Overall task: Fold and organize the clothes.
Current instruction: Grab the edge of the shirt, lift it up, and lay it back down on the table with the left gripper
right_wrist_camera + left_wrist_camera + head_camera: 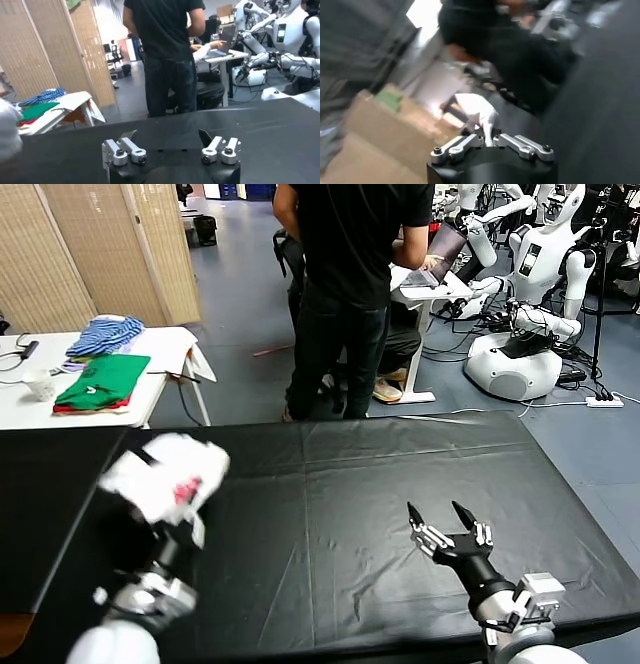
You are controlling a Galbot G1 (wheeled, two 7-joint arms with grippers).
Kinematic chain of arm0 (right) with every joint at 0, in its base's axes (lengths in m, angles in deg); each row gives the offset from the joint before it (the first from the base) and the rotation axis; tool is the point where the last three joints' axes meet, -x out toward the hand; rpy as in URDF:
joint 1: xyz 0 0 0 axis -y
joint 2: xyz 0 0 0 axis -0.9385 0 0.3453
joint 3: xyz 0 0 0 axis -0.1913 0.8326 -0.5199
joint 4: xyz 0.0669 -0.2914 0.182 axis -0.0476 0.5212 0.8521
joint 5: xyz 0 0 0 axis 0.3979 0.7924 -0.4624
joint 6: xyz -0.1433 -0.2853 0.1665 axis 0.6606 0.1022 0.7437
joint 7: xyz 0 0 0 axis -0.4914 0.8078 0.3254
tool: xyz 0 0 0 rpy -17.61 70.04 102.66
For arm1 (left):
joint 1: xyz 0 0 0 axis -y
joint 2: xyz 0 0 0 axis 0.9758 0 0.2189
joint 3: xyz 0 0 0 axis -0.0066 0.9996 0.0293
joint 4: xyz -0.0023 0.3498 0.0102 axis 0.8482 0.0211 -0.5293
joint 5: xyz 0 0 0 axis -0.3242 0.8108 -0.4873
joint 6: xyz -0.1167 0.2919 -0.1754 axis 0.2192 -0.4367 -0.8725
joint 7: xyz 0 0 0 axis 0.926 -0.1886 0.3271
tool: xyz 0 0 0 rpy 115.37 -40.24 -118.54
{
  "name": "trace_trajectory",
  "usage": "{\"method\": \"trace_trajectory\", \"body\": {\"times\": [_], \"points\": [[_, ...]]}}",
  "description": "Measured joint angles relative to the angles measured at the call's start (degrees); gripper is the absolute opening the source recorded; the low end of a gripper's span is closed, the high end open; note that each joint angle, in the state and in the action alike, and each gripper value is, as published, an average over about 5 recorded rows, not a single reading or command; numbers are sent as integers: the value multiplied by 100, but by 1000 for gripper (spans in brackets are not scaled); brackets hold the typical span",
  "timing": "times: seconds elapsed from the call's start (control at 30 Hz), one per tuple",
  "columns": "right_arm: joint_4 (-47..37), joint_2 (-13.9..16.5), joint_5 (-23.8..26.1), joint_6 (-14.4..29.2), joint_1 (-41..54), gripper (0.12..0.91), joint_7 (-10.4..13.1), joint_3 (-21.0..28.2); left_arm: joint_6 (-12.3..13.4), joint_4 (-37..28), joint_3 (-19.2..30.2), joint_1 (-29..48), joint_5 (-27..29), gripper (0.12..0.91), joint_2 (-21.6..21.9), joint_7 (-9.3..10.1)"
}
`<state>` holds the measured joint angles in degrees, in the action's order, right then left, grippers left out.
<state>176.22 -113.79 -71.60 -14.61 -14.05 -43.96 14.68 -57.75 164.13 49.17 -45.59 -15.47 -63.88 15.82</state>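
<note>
White T-shirt [165, 474] in left pincer [172, 514]

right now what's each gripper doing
left gripper: shut on the T-shirt, lifted off the black table
right gripper: open, empty, over the table

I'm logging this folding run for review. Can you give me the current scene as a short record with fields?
garment: white cotton T-shirt with pink print, bunched, lifted off the table
left gripper: shut on the T-shirt, over the table's left part
right gripper: open, empty, above the table's right part
surface: black cloth-covered table
background: person in black clothes standing behind the table
</note>
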Motion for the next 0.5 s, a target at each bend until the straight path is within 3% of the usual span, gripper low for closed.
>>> {"method": "trace_trajectory", "body": {"times": [0.27,0.5], "points": [[-19,-6,0,-5,57,907,2,15,-637,33,696,-382,-259,199,6,-20],[-1,-47,5,-16,21,907,8,38,-1319,371,894,-281,-1503,199,84,58]]}}
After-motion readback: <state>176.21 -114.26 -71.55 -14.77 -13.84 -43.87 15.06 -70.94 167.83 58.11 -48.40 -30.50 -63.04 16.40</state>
